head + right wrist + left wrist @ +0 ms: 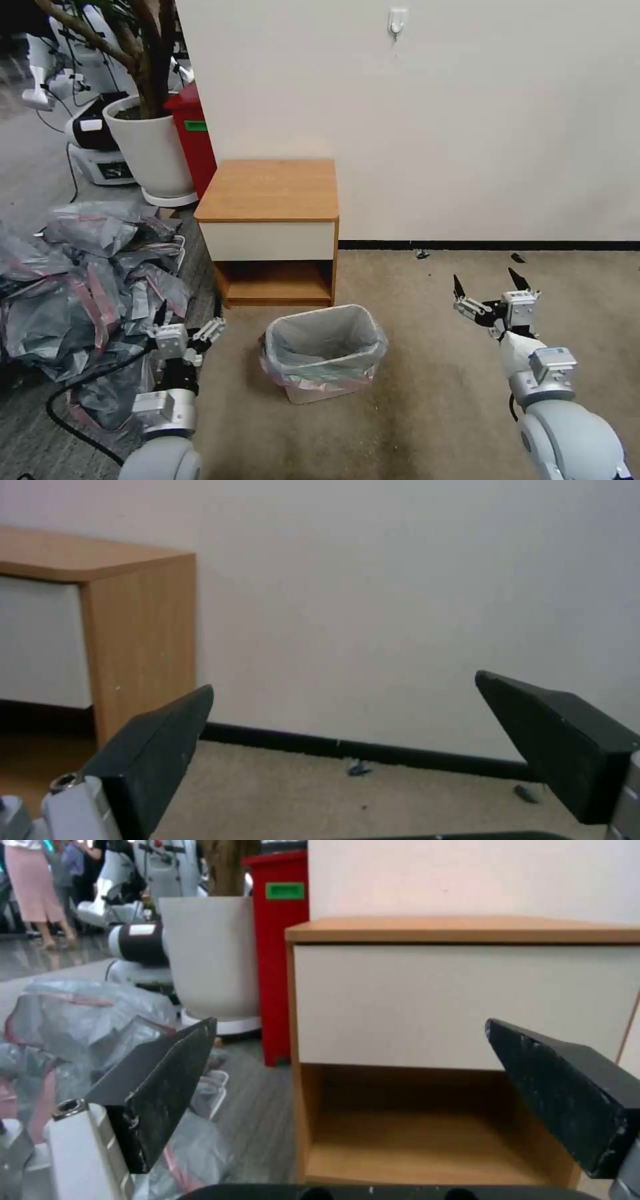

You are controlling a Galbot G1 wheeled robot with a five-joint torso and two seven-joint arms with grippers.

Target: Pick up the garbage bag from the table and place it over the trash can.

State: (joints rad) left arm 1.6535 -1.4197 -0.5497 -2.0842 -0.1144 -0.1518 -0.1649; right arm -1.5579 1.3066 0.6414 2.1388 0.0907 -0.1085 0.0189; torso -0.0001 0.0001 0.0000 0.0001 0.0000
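The garbage bag (pixel 327 337), grey and translucent with a pink band, lines the trash can (pixel 313 395) and is folded down over its rim. The can stands on the carpet just in front of the table (pixel 270 187), whose wooden top is bare. My left gripper (pixel 190 325) hovers left of the can, open and holding nothing; in the left wrist view this gripper (pixel 350 1025) faces the table's drawer front (pixel 460 1000). Right of the can, my right gripper (pixel 488 283) is open and holds nothing; in its own wrist view the right gripper (pixel 345 682) points at the wall beside the table (pixel 140 630).
A heap of grey-and-pink bags (pixel 87 280) covers the floor at left, with a black cable (pixel 67 407) beside it. A white plant pot (pixel 157 150) and a red bin (pixel 195 137) stand behind the table's left side. Open carpet (pixel 433 387) lies to the right.
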